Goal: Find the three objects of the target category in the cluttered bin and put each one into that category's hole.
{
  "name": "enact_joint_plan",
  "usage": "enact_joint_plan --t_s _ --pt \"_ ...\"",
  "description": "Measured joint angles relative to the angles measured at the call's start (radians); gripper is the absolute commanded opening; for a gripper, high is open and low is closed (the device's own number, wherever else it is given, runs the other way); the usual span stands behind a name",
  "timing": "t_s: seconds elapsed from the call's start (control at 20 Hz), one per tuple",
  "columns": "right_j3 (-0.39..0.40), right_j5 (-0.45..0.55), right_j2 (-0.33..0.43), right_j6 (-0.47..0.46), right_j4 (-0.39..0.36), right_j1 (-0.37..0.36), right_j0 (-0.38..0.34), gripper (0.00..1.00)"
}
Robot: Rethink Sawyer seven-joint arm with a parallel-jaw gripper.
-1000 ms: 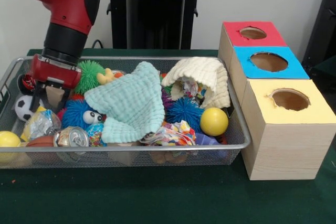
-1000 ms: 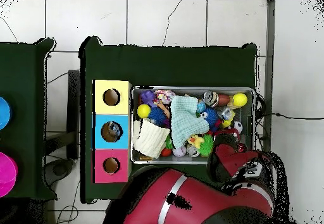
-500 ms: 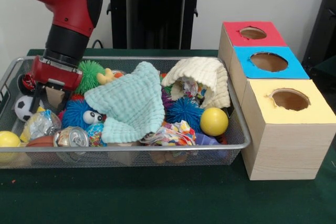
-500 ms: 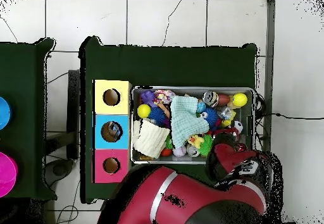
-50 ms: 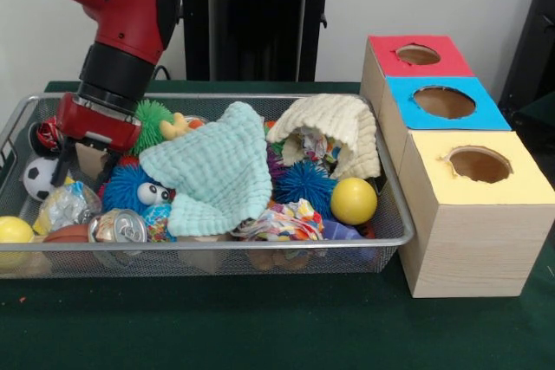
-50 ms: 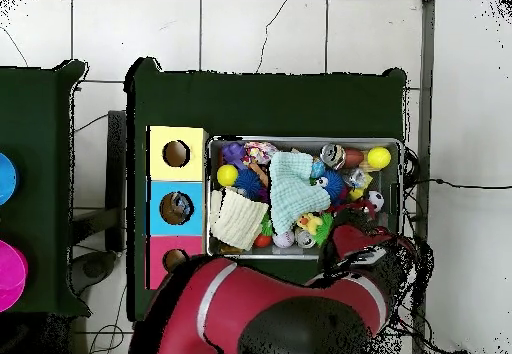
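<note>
Gripper [image 5: 76,158] low in wire bin [image 5: 260,256] nr soccer ball [image 5: 37,177]; jaws' state possibly hidden, can't tell.

A table covered in dark green cloth [image 5: 260,318] carried a silver wire-mesh bin [image 5: 208,257] filled with clutter. Touching the bin's side stood a row of three wooden boxes [image 5: 468,240] topped yellow, blue and red, each with a round hole.
</note>
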Motion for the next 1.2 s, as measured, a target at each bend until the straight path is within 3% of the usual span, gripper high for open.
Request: enact_joint_plan --t_s 0.65,1.0,1.2 --pt "-0.023 0.023 -0.070 0.000 0.010 0.051 0.055 1.00" --pt "-0.026 -0.011 -0.148 0.000 0.094 0.118 0.096 1.00" --pt "-0.034 -0.029 -0.175 0.000 0.104 0.145 0.112 1.00"
